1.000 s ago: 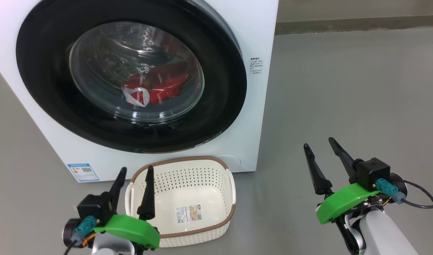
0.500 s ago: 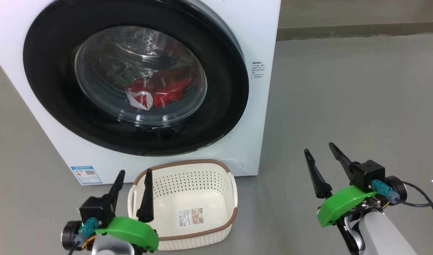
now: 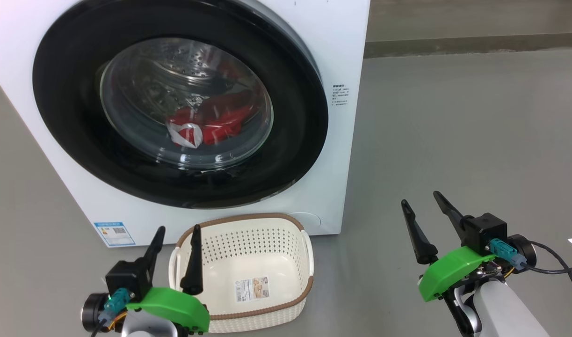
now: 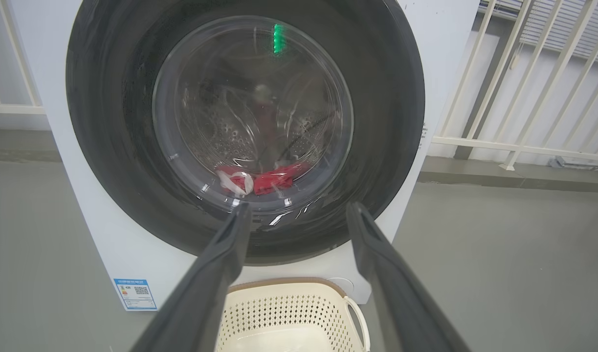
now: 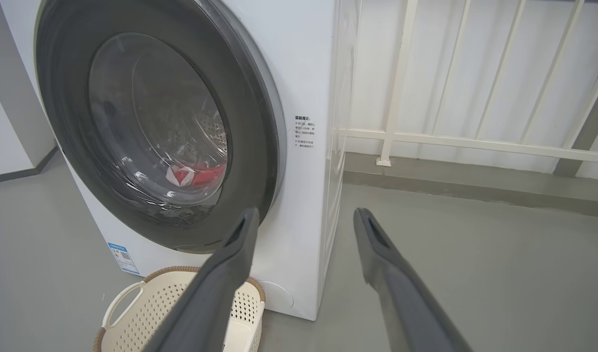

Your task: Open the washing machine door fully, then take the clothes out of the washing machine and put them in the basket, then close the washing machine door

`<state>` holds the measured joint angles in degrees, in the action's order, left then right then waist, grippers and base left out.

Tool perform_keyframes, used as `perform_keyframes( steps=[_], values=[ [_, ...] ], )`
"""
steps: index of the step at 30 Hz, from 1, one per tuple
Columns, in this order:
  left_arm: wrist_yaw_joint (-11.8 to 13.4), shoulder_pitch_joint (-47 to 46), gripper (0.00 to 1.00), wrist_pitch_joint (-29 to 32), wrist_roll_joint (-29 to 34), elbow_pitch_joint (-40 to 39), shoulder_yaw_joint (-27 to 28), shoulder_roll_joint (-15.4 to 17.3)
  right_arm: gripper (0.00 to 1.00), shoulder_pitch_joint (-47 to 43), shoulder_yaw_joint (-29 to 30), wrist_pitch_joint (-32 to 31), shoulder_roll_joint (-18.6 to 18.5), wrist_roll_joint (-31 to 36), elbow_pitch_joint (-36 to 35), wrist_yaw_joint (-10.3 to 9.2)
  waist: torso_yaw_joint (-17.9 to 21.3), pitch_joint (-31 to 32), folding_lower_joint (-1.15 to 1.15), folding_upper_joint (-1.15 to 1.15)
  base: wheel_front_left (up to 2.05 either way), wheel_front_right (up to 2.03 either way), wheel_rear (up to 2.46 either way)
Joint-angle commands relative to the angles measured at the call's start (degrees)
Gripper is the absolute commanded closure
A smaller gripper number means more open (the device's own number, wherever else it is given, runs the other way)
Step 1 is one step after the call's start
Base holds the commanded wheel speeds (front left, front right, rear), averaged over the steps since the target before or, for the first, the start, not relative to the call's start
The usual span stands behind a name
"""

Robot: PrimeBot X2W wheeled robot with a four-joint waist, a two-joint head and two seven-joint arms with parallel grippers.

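Both our grippers are wide open and empty: left gripper (image 3: 178,229) by the basket's (image 3: 241,217) near corner, right gripper (image 3: 419,198) off to the washer's (image 3: 346,47) right. The door (image 3: 66,103) looks shut, with the red clothes (image 3: 211,124) in the drum behind the glass. Our worry: that glossy rim gives little to hook, so fingers may slip off. Also, the basket sits right under the door, so a reaching arm could knock it.
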<state>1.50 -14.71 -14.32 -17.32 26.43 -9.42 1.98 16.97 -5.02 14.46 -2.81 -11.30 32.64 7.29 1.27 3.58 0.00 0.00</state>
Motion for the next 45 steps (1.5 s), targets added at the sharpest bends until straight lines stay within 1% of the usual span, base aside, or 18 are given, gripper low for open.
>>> perform_keyframes(
  steps=[1,8,9,10,11,12,13,16,22,27,33,37,38,39,43,45],
  values=[
    [0.27,-2.1,0.0,-0.68,-0.21,-1.17,1.85,0.9,0.0,2.69,-1.35,0.53,-0.07,-0.8,-1.46,0.2,-0.01,-0.14,0.0,0.0,0.0,0.0,0.0],
    [0.22,-2.19,0.0,-0.68,-0.19,-1.86,1.57,0.96,0.0,2.98,-0.96,0.54,-0.07,-1.01,-2.34,0.2,-0.34,-1.27,0.0,0.0,0.0,0.0,0.0],
    [0.23,-2.25,0.0,-0.68,-0.17,-2.03,1.5,0.96,0.12,3.09,-0.91,0.54,-0.07,-1.41,-2.45,0.2,-0.44,-1.55,0.0,0.0,0.0,0.0,0.0],
    [0.21,-2.31,0.0,-0.68,-0.16,-2.24,1.42,0.96,0.48,3.25,-0.85,0.54,-0.07,-2.08,-2.59,0.2,-0.54,-1.81,0.0,0.0,0.0,0.0,0.0],
    [0.16,-2.37,0.0,-0.68,-0.18,-2.5,1.33,0.96,0.65,3.43,-0.78,0.54,-0.07,-2.72,-2.76,0.2,-0.66,-2.09,0.0,0.0,0.0,0.0,0.0],
    [0.11,-2.42,0.0,-0.68,-0.25,-2.77,1.26,0.96,0.84,3.67,-0.71,0.54,-0.07,-3.28,-2.95,0.2,-0.78,-2.39,0.0,0.0,0.0,0.0,0.0],
    [-0.07,-2.45,0.0,-0.68,-0.69,-3.01,1.28,0.95,1.0,3.92,-0.6,0.54,-0.07,-4.15,-3.18,0.2,-0.91,-2.72,0.0,0.0,0.0,0.0,0.0],
    [-0.22,-2.62,0.0,-0.68,-1.2,-3.74,1.07,0.95,1.0,4.62,-0.28,0.54,-0.07,-7.58,-3.46,0.2,-1.26,-3.54,0.0,0.0,0.0,0.0,0.0],
    [-0.09,-3.46,0.0,-0.68,-1.2,-6.56,0.65,0.94,1.0,7.27,-0.96,0.54,-0.07,-16.64,-3.6,0.2,-1.94,-6.84,0.0,0.0,0.0,0.0,0.0],
    [0.09,-4.52,0.0,-0.68,-0.84,-9.27,-0.06,0.94,1.0,10.71,-1.67,0.54,-0.07,-23.92,-3.26,0.2,-2.62,-10.08,0.0,0.0,0.0,0.0,0.0],
    [0.17,-5.67,0.0,-0.68,-0.56,-12.21,-0.91,0.93,1.0,15.49,-1.11,0.25,-0.07,-32.44,-2.42,0.2,-3.81,-13.42,0.0,0.0,0.0,0.0,0.0],
    [0.1,-6.31,0.0,-0.68,-0.42,-13.49,-1.09,1.04,1.0,18.7,-0.01,-1.71,-0.07,-37.7,-2.18,0.2,-4.7,-15.19,0.0,0.0,0.0,0.0,0.0],
    [0.1,-6.31,0.0,-0.68,-0.42,-13.49,-1.09,1.04,1.0,18.7,-0.01,-1.71,-0.07,-37.7,-2.18,0.2,-4.7,-15.19,0.0,0.0,0.0,0.0,0.0],
    [0.09,-6.45,0.0,-0.68,-0.4,-13.74,-1.13,1.05,1.0,19.44,0.35,-2.42,-0.07,-39.15,-2.25,0.2,-4.94,-15.59,0.0,0.0,0.0,0.0,0.0],
    [0.03,-7.01,0.0,-0.68,-0.28,-14.96,-1.39,1.06,1.0,22.09,1.86,-6.24,-0.07,-44.95,-2.71,0.2,-5.87,-17.5,0.0,0.0,0.0,0.0,0.0],
    [0.02,-7.18,0.0,-0.68,-0.27,-15.4,-1.58,1.05,1.0,23.27,2.63,-8.82,-0.07,-49.25,-3.06,0.2,-6.27,-18.53,0.0,0.0,0.0,0.0,0.0]
  ],
)
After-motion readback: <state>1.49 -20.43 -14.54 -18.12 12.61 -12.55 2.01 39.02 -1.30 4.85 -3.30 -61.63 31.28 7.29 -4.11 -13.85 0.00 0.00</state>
